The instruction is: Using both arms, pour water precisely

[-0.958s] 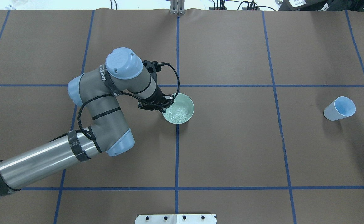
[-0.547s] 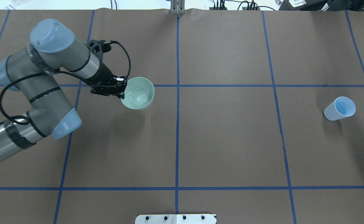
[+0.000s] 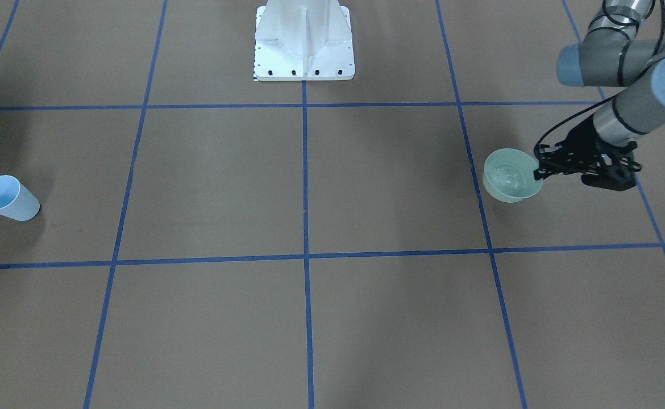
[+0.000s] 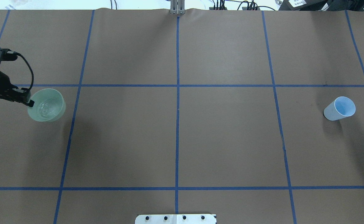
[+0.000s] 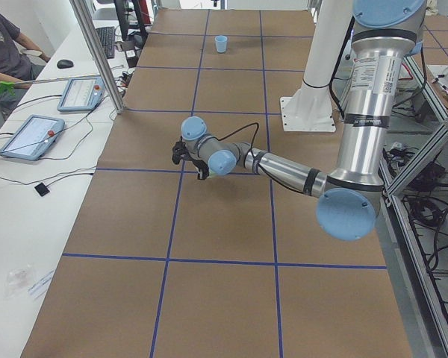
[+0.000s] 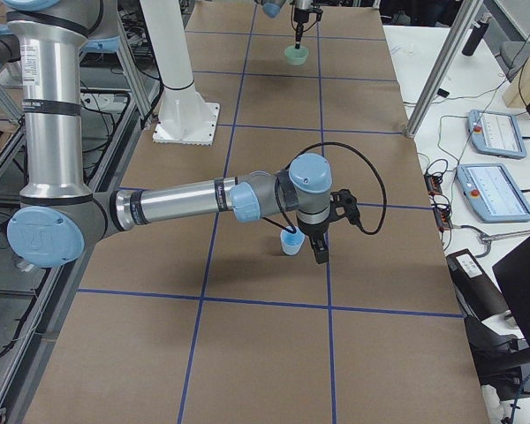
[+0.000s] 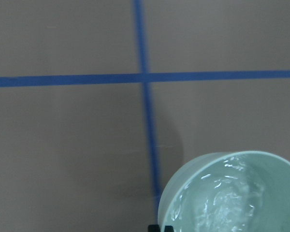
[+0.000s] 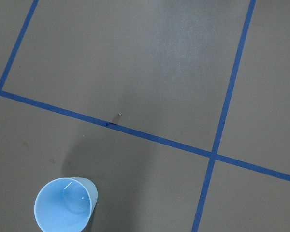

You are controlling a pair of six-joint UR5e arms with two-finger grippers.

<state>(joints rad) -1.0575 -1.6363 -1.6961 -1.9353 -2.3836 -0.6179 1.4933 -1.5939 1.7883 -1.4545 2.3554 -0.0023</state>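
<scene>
My left gripper [image 4: 29,102] is shut on the rim of a pale green bowl [image 4: 46,105] and holds it above the brown table at the far left of the overhead view. Water [image 4: 46,108] ripples with whitish glints inside the bowl, and shows in the front view [image 3: 507,177] and the left wrist view [image 7: 227,205]. A light blue cup [image 4: 340,109] stands empty far to the right. My right gripper [image 6: 319,254] shows only in the exterior right view, up above the cup [image 6: 291,243]; I cannot tell whether it is open or shut. The right wrist view looks down on the cup [image 8: 65,210].
The white pedestal [image 3: 304,42] stands at the robot's edge of the table. Blue tape lines [image 4: 177,124] divide the brown surface. Tablets [image 6: 495,132] and metal posts [image 6: 437,79] sit off the far side. An operator [image 5: 4,48] sits beyond the table.
My left arm has swung far to the left with the bowl, from the table's centre to the left edge of the overhead view. The blue cup has not moved.
</scene>
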